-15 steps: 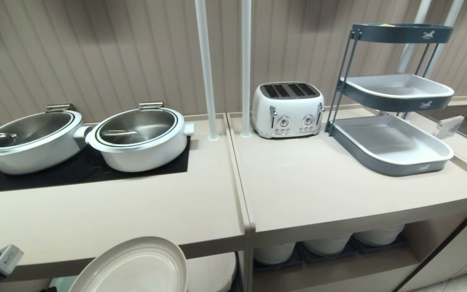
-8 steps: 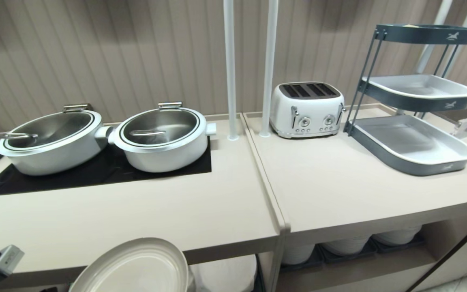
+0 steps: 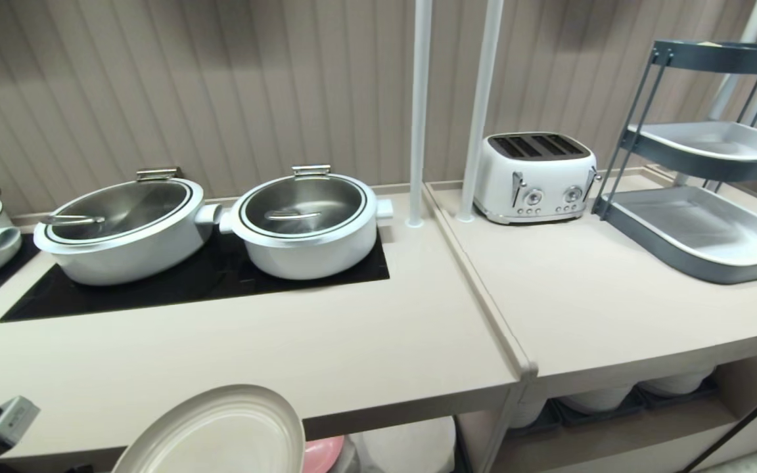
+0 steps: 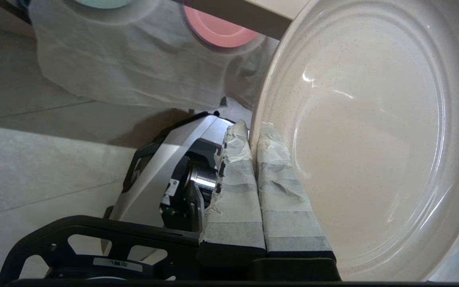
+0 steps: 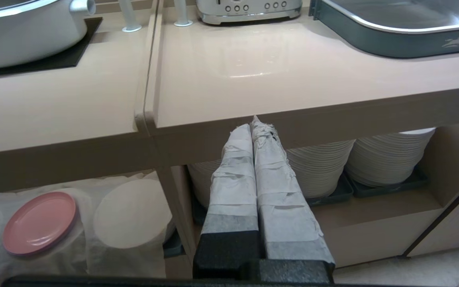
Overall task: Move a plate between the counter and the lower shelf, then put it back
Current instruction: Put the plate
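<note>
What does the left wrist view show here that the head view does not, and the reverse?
Only the left wrist view shows the left tool shut on the rim of the plate, plus the white draped cloth on the lower shelf.

Only the head view shows the counter top with its lidded pots on the black hob panel, and the toaster.

Both show the plate, held off the counter, and the pink plate below.

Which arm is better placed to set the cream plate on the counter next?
Left. The left gripper is already shut on the plate just in front of the counter. The right gripper is shut and empty, farther right.
</note>
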Controlling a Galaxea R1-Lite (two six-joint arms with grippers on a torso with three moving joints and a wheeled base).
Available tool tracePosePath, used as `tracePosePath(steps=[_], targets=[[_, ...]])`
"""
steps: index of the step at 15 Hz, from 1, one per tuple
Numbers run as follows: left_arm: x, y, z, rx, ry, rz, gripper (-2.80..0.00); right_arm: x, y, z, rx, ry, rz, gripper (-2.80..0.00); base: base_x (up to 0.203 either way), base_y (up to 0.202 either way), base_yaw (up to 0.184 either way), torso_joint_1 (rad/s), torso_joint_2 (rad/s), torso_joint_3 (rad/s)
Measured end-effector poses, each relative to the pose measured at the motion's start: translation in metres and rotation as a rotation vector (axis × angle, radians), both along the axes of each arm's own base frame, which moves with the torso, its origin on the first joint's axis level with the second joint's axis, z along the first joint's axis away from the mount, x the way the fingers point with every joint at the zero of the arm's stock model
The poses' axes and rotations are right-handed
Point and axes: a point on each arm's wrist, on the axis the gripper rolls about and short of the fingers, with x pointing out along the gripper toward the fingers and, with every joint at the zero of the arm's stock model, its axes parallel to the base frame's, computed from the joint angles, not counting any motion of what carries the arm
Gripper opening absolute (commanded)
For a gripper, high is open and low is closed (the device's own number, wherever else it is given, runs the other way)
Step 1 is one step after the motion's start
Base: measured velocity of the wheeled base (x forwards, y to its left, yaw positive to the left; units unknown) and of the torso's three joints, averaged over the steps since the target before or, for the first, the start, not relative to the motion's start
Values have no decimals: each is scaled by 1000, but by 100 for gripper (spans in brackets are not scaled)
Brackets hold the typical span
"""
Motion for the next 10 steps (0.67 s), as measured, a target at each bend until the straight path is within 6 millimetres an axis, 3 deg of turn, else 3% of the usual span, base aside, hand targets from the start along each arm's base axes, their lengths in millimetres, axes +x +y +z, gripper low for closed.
tracePosePath(steps=[7, 10], targets=[[0, 0, 0, 1, 1, 0, -280, 0, 0, 0, 0, -1, 0, -280, 0, 192, -3, 3, 3, 1], [0, 0, 0, 2, 1, 0, -280, 0, 0, 0, 0, -1, 0, -280, 0, 84, -1, 2, 3, 1]])
